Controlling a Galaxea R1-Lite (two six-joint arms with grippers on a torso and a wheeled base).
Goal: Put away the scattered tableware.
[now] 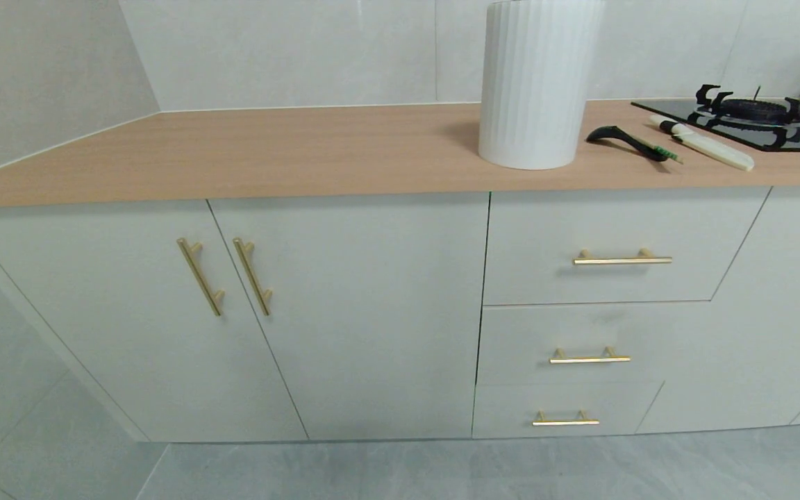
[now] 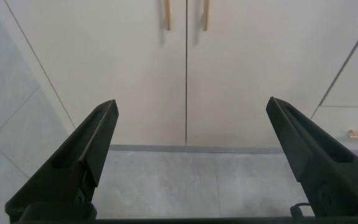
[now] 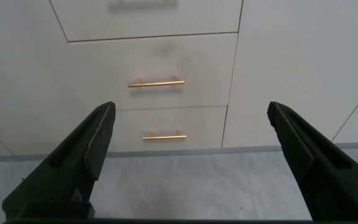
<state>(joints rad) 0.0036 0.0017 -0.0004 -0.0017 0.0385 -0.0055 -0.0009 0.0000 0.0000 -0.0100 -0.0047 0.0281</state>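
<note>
A wooden counter (image 1: 268,149) runs along a tiled wall. On its right part stands a tall white ribbed container (image 1: 535,83). Just to the right of the container lie the scattered pieces: a black-handled utensil (image 1: 626,141), a thin green-tipped stick (image 1: 664,150) right against its far end, and a white-handled utensil (image 1: 704,143) beside them, nearest the black stove (image 1: 754,114). The white one may be a knife, though it is too small to be sure. All three lie flat on the counter, between the container and the stove.

Under the counter, two cabinet doors (image 1: 129,312) on the left are shut, their gold handles side by side at the seam. To the right three drawers are stacked and also shut: the top drawer (image 1: 615,222), the middle drawer (image 1: 580,326) and the bottom drawer (image 1: 567,399), each with a gold bar handle.

The left gripper (image 2: 190,106) sits low in front of the cabinet doors, above the grey floor (image 2: 185,180); its fingers are spread wide with nothing between them, and the door seam shows through the gap. The right gripper (image 3: 190,107) sits low in front of the drawers, also spread wide and empty; the middle and bottom drawer handles show between its fingers.
</note>
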